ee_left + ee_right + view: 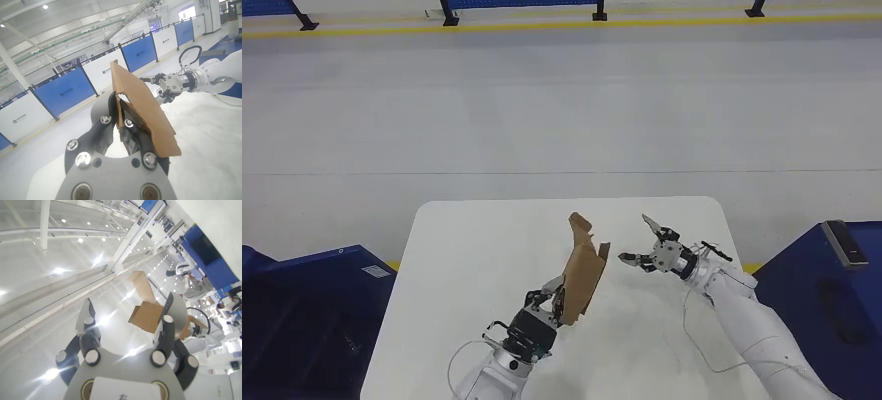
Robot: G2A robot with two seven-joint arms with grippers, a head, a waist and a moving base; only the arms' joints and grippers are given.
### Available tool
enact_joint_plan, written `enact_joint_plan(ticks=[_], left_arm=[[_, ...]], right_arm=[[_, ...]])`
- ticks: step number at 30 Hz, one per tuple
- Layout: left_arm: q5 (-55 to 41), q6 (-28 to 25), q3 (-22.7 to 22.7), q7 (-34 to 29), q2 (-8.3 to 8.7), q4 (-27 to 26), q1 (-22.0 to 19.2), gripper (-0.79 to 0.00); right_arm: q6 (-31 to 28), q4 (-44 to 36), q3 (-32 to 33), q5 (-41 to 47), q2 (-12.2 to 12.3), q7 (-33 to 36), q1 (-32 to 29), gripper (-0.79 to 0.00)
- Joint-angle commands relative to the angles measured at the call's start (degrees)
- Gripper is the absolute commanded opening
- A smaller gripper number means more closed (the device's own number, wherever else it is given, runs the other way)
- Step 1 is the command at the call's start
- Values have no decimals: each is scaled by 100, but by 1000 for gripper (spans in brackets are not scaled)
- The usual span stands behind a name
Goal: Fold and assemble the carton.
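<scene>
A brown cardboard carton (584,272), still a partly folded sheet, stands tilted above the white table (462,260). My left gripper (554,297) is shut on the carton's lower edge; in the left wrist view the carton (140,106) rises from between the pinching fingers (111,106). My right gripper (637,243) hangs open just to the right of the carton, a small gap away from it. In the right wrist view its two fingers (86,315) spread wide, with the carton (147,315) beyond them. The right gripper (160,87) also appears behind the carton in the left wrist view.
Blue bins (302,310) stand on the floor at both sides of the table, the other one (832,290) on the right. The table's far left part is bare. Blue and white barrier panels (62,91) line the floor behind.
</scene>
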Motion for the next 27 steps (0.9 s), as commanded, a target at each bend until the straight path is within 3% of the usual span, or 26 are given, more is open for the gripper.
enact_joint_plan(ticks=[1, 4, 10, 19, 22, 27], left_arm=[[-294, -444, -69, -55, 16, -50, -1, -785], [-923, -1225, -155, -131, 31, -43, -44, -785], [-3277, -3460, -258, -528, 27, 387, -411, -785], [-3397, -3549, -237, -641, 25, 389, -427, -785], [-4698, -3900, -166, -1075, -1, 357, -366, -785], [-7910, -4079, -265, -2441, -8, 493, -531, -785]], right_arm=[[-193, 30, 231, -101, 74, 438, 32, 0], [-611, -161, 626, -26, 166, 951, -19, 0], [-655, -192, 668, 23, 170, 980, -35, 0], [-654, -222, 661, 12, 169, 960, -44, 0], [-536, -715, 712, -104, 206, 1153, -208, 0], [22, -1289, 1174, -531, 419, 1925, -582, 0]])
